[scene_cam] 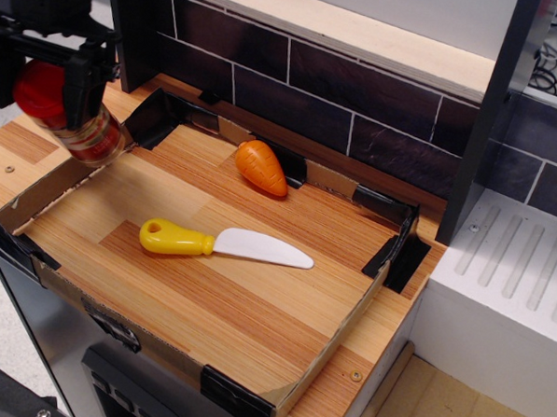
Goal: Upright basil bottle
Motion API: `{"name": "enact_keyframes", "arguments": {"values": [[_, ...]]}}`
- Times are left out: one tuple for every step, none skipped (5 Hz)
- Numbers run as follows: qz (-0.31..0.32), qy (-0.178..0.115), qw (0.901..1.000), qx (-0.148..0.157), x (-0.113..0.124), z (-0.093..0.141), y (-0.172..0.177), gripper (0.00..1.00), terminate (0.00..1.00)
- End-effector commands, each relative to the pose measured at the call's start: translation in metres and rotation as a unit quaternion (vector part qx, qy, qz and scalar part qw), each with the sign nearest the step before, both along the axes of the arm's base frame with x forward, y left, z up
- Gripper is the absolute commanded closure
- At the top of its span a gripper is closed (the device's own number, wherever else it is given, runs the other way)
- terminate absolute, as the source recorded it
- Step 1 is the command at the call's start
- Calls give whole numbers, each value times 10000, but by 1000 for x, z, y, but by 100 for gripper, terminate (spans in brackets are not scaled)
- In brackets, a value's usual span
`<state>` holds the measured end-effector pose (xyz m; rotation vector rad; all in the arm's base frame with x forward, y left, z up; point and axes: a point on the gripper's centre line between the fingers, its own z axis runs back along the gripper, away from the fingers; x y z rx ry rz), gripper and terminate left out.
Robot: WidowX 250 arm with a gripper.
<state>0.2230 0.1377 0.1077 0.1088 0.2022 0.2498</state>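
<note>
My black gripper (44, 79) is at the upper left, raised above the left rim of the tray. It is shut on the basil bottle (77, 128), a clear jar with a wide red cap (37, 88) and brownish contents. The cap sits between the fingers, and the jar body hangs down and to the right, tilted, in the air above the tray's left wall. The label side is mostly hidden.
A shallow wooden tray with cardboard walls (36, 191) holds a yellow-handled white knife (222, 243) in the middle and an orange carrot (261, 166) near the back. A dark tiled wall (313, 80) stands behind; a white unit (518, 277) stands at the right.
</note>
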Motion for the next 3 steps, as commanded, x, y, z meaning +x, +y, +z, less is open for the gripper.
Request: {"name": "enact_keyframes", "arguments": {"values": [[-308, 238, 9982, -466, 1, 1, -9, 100, 0], [-254, 861, 9921, -874, 1, -2, -11, 100, 0], [-47, 1125, 9892, -941, 4, -7, -11, 100, 0]]}}
